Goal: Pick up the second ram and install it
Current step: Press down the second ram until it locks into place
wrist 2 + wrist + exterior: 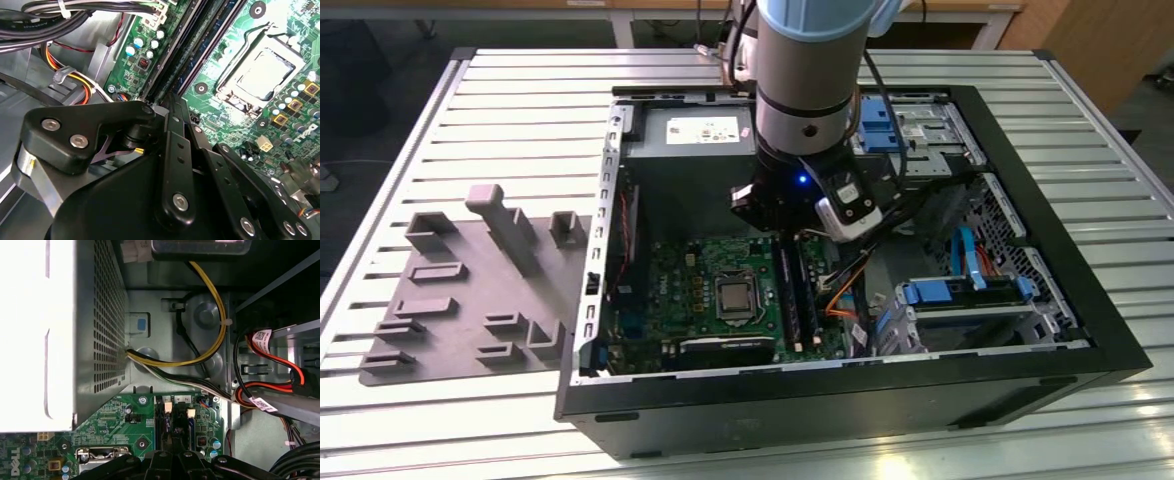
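My gripper (787, 228) hangs low inside the open computer case (1067, 300), over the far end of the motherboard's (687, 290) memory slots. In the second wrist view its black fingers (172, 125) meet at the tips, and the gripper (172, 102) is shut right at the end of a long dark stick standing in a slot, which I take for the second ram (202, 45). The stick runs away from the tips beside the processor socket (260, 75). In the first wrist view the gripper (171, 452) sits over the same slots (172, 425). Whether the tips touch the stick is hidden.
The grey power-supply box (687, 130) fills the case's far corner. Yellow, red and black cables (215, 335) run close to the gripper. Blue drive brackets (947, 290) stand toward the exterior view's right. A grey holder plate (467, 290) lies on the slatted table (520, 90) outside the case.
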Action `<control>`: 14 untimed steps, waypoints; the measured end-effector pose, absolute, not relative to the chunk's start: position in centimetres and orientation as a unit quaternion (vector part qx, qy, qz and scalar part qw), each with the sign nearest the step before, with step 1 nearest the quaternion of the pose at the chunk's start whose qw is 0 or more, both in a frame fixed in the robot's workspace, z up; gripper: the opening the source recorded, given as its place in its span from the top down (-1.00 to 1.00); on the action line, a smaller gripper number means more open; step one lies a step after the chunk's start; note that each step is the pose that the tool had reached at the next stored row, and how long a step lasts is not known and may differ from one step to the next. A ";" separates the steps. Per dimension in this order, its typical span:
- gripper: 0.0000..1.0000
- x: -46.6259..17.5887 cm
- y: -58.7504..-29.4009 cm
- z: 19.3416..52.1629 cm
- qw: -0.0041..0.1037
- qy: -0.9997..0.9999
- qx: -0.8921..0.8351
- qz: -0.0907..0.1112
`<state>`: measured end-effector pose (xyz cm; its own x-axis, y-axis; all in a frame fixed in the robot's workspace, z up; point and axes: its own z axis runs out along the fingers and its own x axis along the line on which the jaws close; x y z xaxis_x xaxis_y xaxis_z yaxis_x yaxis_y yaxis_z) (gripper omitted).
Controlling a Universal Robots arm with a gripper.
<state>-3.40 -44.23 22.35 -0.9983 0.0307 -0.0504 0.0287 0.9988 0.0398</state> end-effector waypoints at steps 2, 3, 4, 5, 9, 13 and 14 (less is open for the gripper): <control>0.79 -3.4 -44.2 22.2 0.026 0.999 0.015 0.019; 0.79 -3.4 -44.2 22.1 0.026 0.999 0.015 0.019; 0.79 -3.4 -44.2 22.1 0.026 0.999 0.015 0.019; 0.79 -3.4 -44.2 22.1 0.026 0.999 0.015 0.019; 0.79 -3.4 -44.2 22.1 0.026 0.999 0.015 0.020; 0.79 -3.4 -44.2 22.0 0.025 0.999 0.015 0.019; 0.79 -3.4 -44.2 21.9 0.025 0.999 0.015 0.019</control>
